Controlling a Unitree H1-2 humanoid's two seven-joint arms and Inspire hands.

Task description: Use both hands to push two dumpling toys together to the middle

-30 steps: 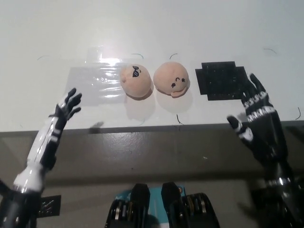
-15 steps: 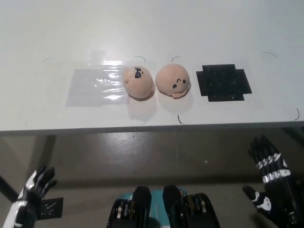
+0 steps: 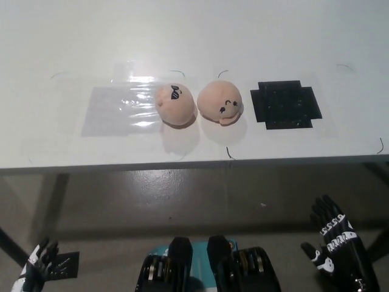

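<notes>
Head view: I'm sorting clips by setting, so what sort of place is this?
Probably a lab or test bench, not a home: a plain white table with a taped clear patch, a black square marker, and two dumpling toys side by side.

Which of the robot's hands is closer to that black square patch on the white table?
The right. The black right hand hangs below the table edge, almost under the black square patch; the white left hand is far off at the lower left corner.

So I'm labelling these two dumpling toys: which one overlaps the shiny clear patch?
The left dumpling toy, with the dark eye marks; its left edge sits on the shiny patch. The smiling dumpling toy sits clear of it.
</notes>
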